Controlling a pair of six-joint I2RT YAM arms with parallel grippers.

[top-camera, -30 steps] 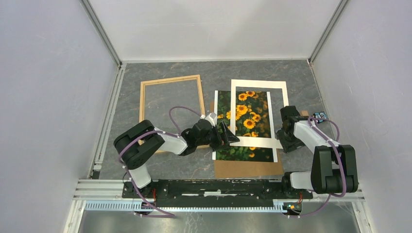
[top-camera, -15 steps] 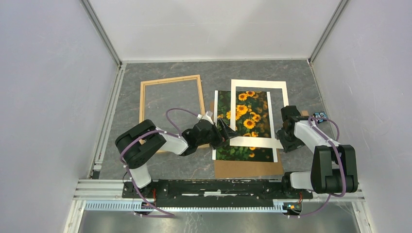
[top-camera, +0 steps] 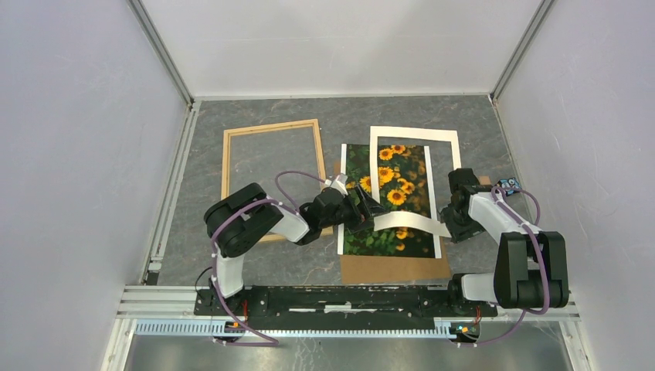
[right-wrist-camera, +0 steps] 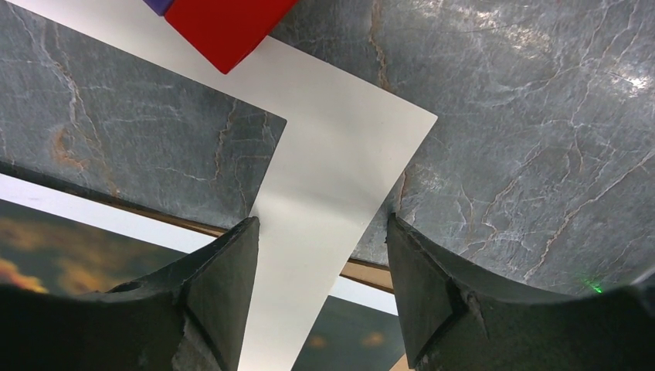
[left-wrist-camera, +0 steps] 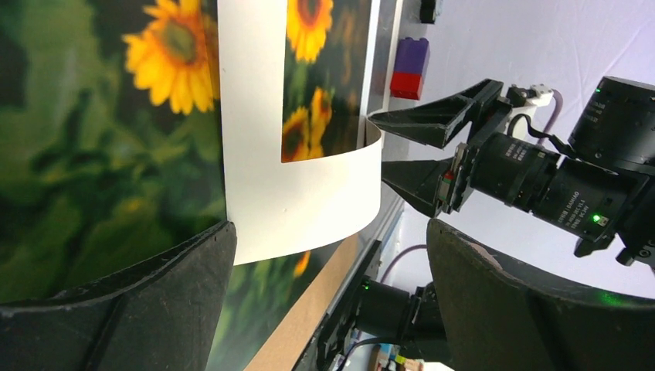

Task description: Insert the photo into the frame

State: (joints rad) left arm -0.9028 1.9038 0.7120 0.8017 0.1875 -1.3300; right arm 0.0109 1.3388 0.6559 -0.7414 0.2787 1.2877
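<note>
Mat (top-camera: 413, 133) bowed upward along near edge, lying over photo (top-camera: 398, 184). Left claw (left-wrist-camera: 328, 228) wide apart at the bow; right claw (right-wrist-camera: 323, 222) apart, straddling mat corner.

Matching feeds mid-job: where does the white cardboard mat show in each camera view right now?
Top external: the white mat right of centre, over the photo, its near strip bowed up.
Left wrist: centre, a curled L-shaped corner of the mat lying over the photo.
Right wrist: centre, one corner of the mat straddled by the right end effector.
Shared landmark: the photo, blurred at lower left of the right wrist view.
</note>
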